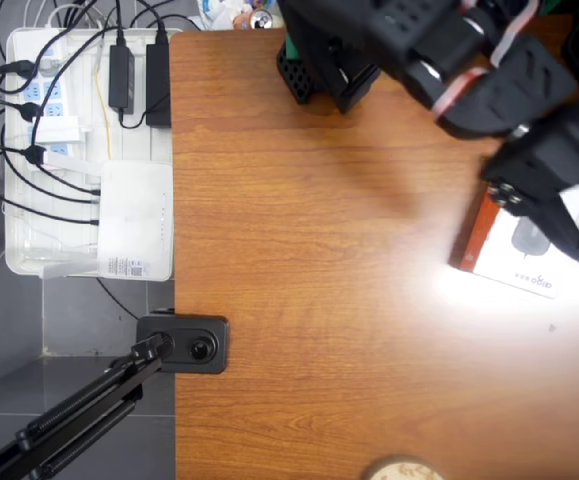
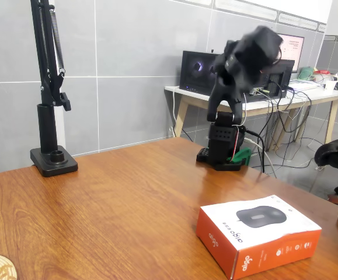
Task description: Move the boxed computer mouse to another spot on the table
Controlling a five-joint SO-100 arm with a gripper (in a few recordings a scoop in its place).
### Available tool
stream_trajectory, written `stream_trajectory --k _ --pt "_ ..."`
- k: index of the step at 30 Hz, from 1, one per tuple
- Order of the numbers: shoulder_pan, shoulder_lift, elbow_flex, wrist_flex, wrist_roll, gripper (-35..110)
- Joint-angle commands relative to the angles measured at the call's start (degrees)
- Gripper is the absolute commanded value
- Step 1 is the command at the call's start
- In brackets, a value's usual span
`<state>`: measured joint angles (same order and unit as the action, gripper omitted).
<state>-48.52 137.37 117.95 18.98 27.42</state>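
The boxed computer mouse (image 1: 517,262) lies flat near the table's right edge in the overhead view, white on top with an orange-red side. In the fixed view the box (image 2: 256,233) rests alone on the wood, and nothing touches it. My black gripper (image 1: 561,232) overlaps the box's upper right part in the overhead view. In the fixed view the arm's head (image 2: 255,45) is a blur, raised well above the table (image 2: 122,198) and behind the box. I cannot make out how the jaws stand.
The arm's base (image 2: 221,149) stands at the table's far edge. A black clamp stand (image 2: 53,158) sits at the far left. A cork coaster (image 1: 401,470) lies at the near edge. A white tray of cables (image 1: 89,150) lies beyond the table's left side.
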Motion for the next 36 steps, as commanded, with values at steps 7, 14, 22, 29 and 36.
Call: stream_trajectory --k 7,14,22,29,36 --pt "-3.43 -15.38 -8.61 1.93 -3.69 101" --pt "-6.94 -27.95 -7.65 -2.72 -10.72 104" --pt "-9.49 -40.34 -7.47 -8.44 -13.36 104" --pt "-9.93 -47.29 -8.26 -12.22 -13.62 104" --pt "-9.58 -50.36 -6.86 -13.80 -13.45 104"
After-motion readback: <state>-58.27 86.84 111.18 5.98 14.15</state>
